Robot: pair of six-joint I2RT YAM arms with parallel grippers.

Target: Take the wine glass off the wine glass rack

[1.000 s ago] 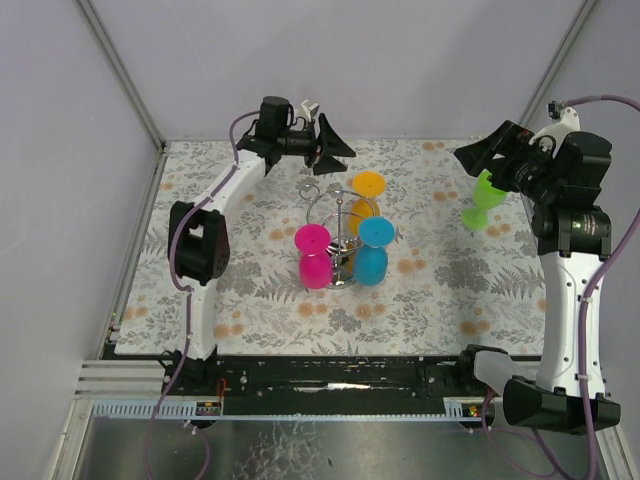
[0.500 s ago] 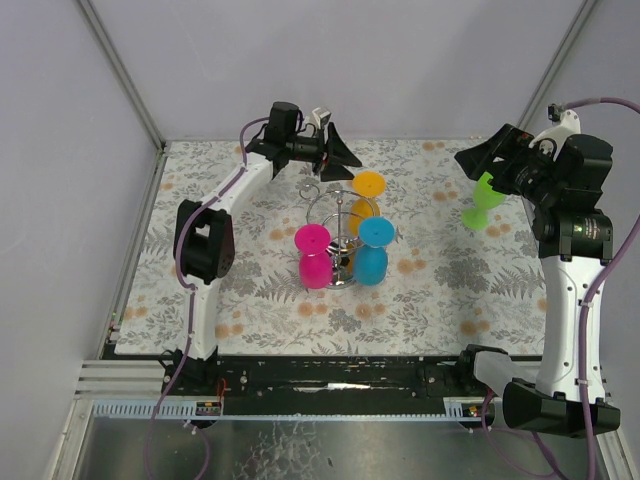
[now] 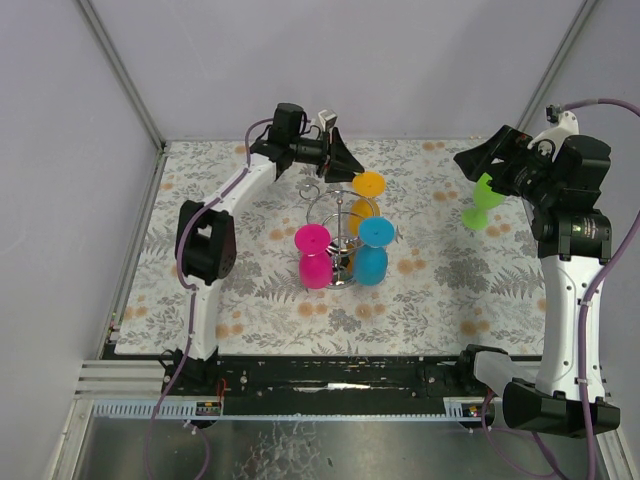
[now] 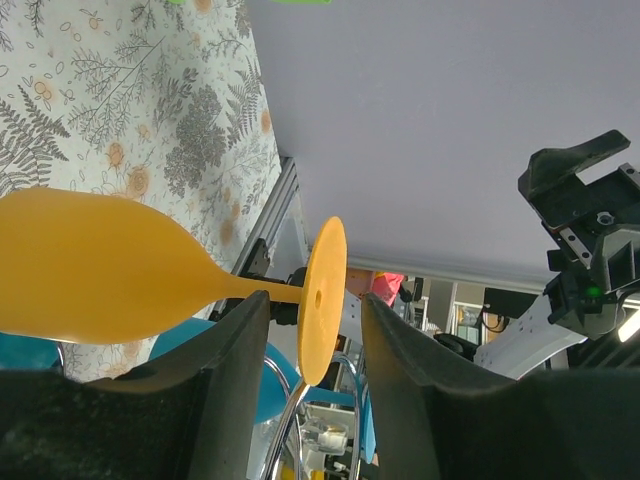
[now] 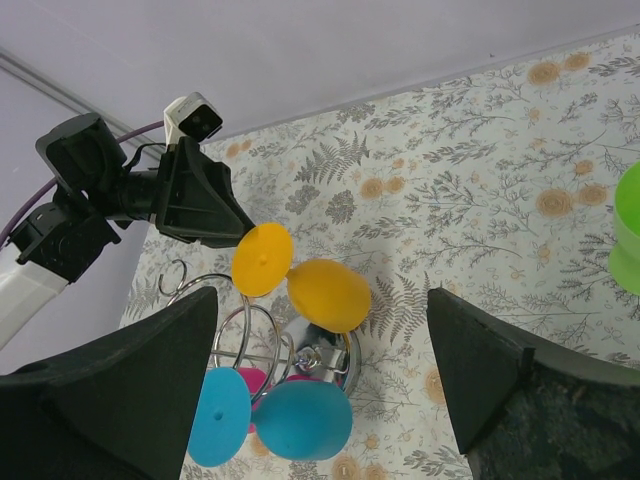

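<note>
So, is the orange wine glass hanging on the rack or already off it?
On the rack: the orange wine glass hangs upside down, foot at the wire ring, left tool open around its foot.

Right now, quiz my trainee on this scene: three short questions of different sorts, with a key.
1. True or false: the left gripper has a finger on either side of the orange glass at its foot.
2. Which glass is off the wine glass rack? A pink glass; B green glass; C blue glass.
3. How many glasses hang on the rack?
Key: 1 true; 2 B; 3 three.
</note>
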